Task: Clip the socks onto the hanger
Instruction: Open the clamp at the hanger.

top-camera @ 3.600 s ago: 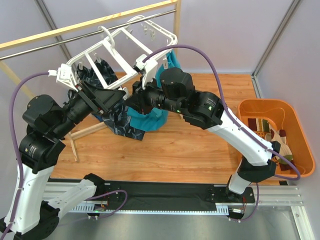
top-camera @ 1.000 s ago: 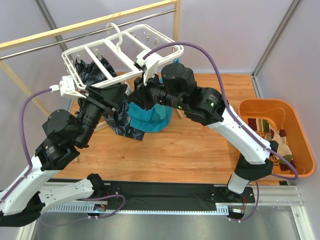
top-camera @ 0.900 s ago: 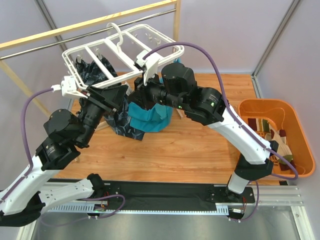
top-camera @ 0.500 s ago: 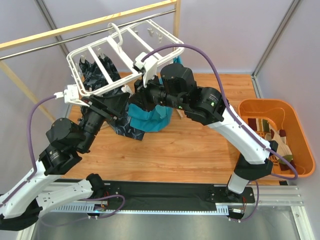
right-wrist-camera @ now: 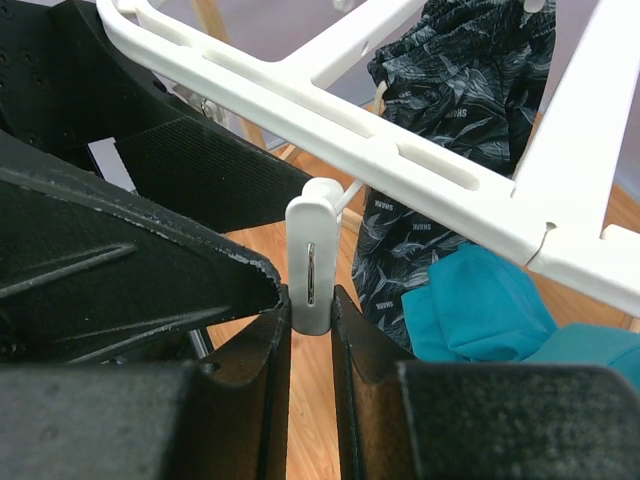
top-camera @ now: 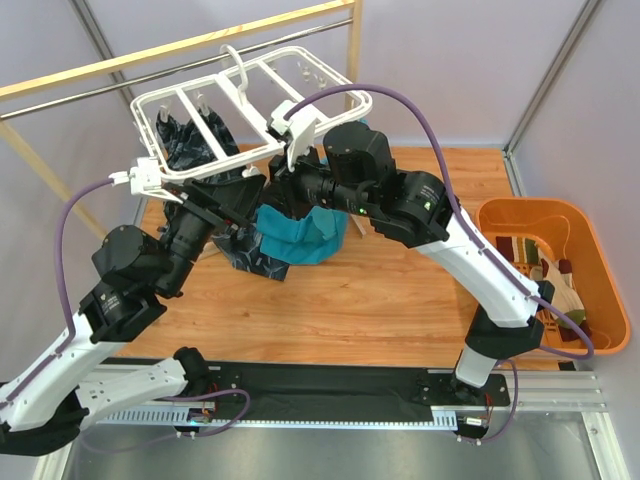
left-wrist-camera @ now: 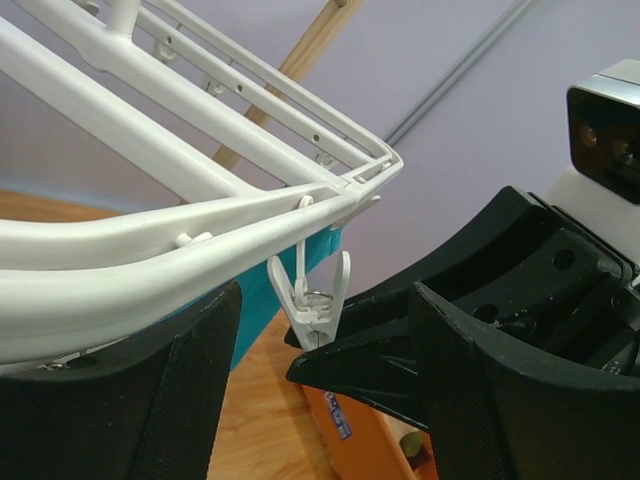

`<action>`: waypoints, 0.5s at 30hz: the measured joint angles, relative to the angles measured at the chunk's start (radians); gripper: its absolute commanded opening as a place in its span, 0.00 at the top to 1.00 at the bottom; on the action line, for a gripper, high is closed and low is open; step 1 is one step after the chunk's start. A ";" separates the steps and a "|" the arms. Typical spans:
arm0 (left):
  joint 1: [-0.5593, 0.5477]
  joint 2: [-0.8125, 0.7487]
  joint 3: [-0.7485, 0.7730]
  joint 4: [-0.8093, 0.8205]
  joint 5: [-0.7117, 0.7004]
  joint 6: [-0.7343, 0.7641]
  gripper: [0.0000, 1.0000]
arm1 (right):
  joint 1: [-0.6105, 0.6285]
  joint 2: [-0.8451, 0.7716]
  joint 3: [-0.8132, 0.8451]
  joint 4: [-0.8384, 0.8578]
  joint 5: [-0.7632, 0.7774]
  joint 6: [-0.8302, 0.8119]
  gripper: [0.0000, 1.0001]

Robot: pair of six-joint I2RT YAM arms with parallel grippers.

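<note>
Your left fingers have spread wider over the last second, and the left arm has moved only slightly. The hanger, steeply tilted a few seconds ago, now lies close to level. Those fingers stand well apart with nothing pressed between them; the hanger's near rail passes just above one of them.

Your right fingers are closed on a white clip that dangles from the hanger's near long side. The two arms crowd together there, so you have little room under that edge.

Open counter lies to the right, between the teal cloth and the orange basket at the right edge. The socks sit in that basket, well apart from the hanger.

The hanger's hook is up at the metal rail of the wooden rack. Its long axis runs left to right, roughly along the rail, with the right end farther from you. A navy patterned cloth hangs under its left half, and the teal cloth hangs just below the gripped clip.
</note>
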 measured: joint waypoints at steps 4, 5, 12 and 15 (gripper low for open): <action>0.000 0.009 0.015 -0.019 -0.011 -0.026 0.30 | -0.001 0.001 0.002 -0.002 -0.007 -0.011 1.00; 0.000 0.014 0.029 -0.040 -0.018 -0.040 0.30 | -0.001 0.001 0.002 -0.002 -0.007 -0.012 1.00; 0.000 0.052 0.114 -0.162 -0.056 -0.130 0.36 | -0.002 0.001 0.002 -0.001 -0.007 -0.029 1.00; 0.000 0.061 0.132 -0.199 -0.069 -0.151 0.37 | -0.002 0.005 0.013 -0.013 -0.008 -0.038 1.00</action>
